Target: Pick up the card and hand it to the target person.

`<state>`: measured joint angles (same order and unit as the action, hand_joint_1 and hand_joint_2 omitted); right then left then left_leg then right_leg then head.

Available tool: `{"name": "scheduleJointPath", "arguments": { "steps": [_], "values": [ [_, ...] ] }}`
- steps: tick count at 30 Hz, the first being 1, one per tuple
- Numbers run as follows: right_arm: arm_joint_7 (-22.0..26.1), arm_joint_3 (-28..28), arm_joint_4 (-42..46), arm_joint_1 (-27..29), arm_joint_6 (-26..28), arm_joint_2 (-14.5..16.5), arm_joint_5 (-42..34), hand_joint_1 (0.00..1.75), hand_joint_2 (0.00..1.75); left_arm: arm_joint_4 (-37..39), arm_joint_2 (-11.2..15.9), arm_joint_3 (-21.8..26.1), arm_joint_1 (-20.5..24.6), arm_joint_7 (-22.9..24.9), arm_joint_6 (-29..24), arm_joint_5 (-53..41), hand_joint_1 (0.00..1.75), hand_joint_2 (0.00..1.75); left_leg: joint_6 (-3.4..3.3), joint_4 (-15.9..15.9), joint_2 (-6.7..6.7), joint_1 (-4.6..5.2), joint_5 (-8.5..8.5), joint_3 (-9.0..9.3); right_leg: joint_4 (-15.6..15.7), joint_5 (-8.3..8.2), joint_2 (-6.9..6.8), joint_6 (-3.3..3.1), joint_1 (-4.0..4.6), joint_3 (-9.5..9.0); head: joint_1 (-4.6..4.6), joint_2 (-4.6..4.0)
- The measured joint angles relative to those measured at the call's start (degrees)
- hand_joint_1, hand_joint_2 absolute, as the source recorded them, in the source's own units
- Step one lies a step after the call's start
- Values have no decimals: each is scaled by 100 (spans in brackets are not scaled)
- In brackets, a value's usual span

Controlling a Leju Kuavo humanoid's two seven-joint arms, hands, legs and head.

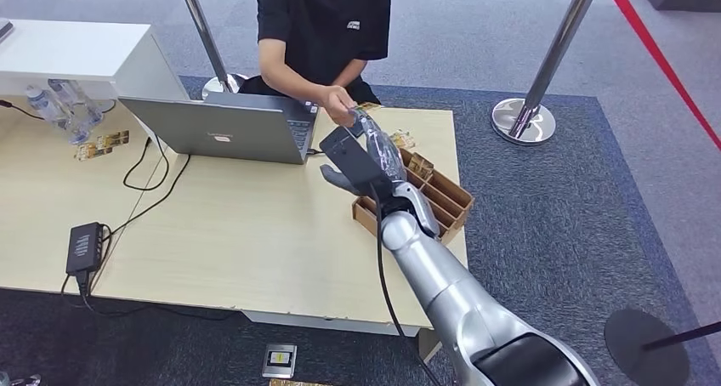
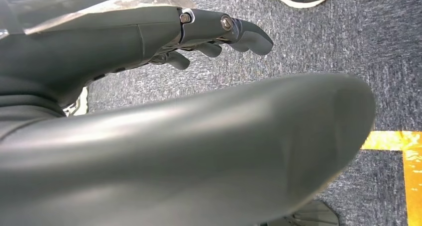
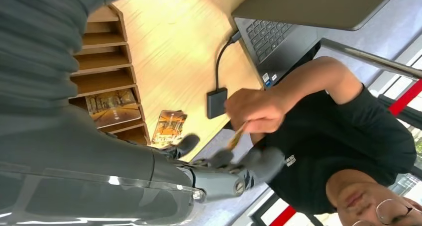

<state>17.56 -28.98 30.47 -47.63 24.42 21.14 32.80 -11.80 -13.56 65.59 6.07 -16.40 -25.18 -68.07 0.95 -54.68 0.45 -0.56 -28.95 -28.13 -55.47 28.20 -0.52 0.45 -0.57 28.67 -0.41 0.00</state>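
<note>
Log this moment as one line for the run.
phase: handover | card: in person's hand | right hand: extended, fingers apart | left hand: hanging over carpet

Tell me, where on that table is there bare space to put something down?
The widest bare patch of the table lies in front of the laptop, between the power brick and the wooden card rack. It is crowded at the far right corner, where the right hand, the person's hand and loose cards meet.

head view high, looking down on table (image 1: pixel 255 233); right wrist view close, shares laptop (image 1: pixel 221 129).
</note>
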Motion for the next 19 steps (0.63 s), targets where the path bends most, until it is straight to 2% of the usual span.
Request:
{"name": "scheduleJointPath", "arguments": {
  "steps": [6, 12, 15, 19],
  "values": [
    [-43, -4, -110, -6, 343, -4, 174, 0, 0, 0, -4, -1, 1, 5, 0, 3, 0, 0, 0, 0, 0, 0, 0, 0, 1, 0, 0, 0, 0, 1, -1, 0],
    [-62, 126, 16, 180, 1306, -150, 705, 0, 0, 0, -15, 0, 0, 5, -11, 68, 0, 0, 0, 0, -1, 0, 0, -1, 2, 0, 0, 0, 0, 3, 0, 0],
    [40, 509, 403, 521, 1522, -274, 1335, 0, 0, 0, -21, 0, -2, 5, -15, 70, 0, 0, 0, -1, -2, 1, -1, -2, 4, 0, 0, 0, 0, 3, -1, 0],
    [428, 1405, 1090, 1090, 1550, -326, 2027, 0, 0, 0, -26, 0, -6, 5, -15, 68, 0, 0, -1, -1, -7, 0, -1, -6, 6, 0, 0, 1, -1, 5, -1, 0]
  ]
}}
